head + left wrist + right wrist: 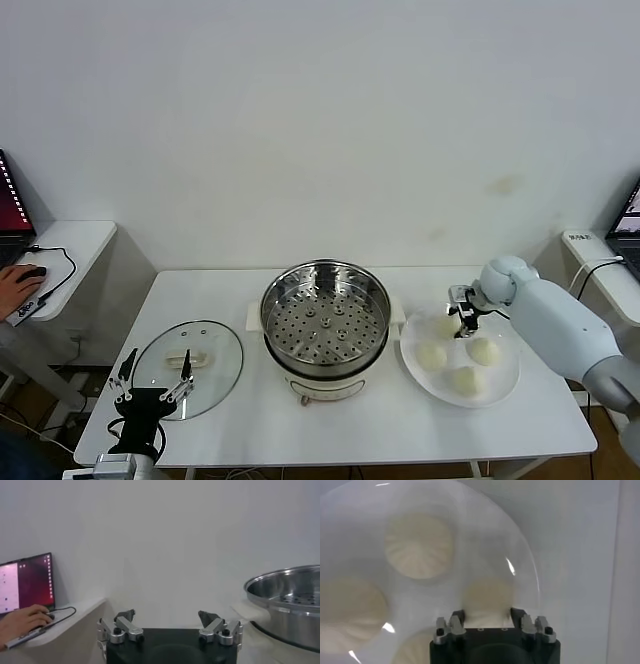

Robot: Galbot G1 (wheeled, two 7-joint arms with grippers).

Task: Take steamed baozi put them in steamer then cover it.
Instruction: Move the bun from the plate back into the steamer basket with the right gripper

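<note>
Right arm reaches in from the right side, forearm angled across and down, wrist bent so the right end effector [466, 322] points downward; its fingers [456, 618] are closing in on a baozi [487, 599] from both sides, not yet gripping it. Left arm sits low at the near left corner, idle, left end effector [152, 382] pointing forward with fingers [126, 616] spread wide, holding nothing
</note>
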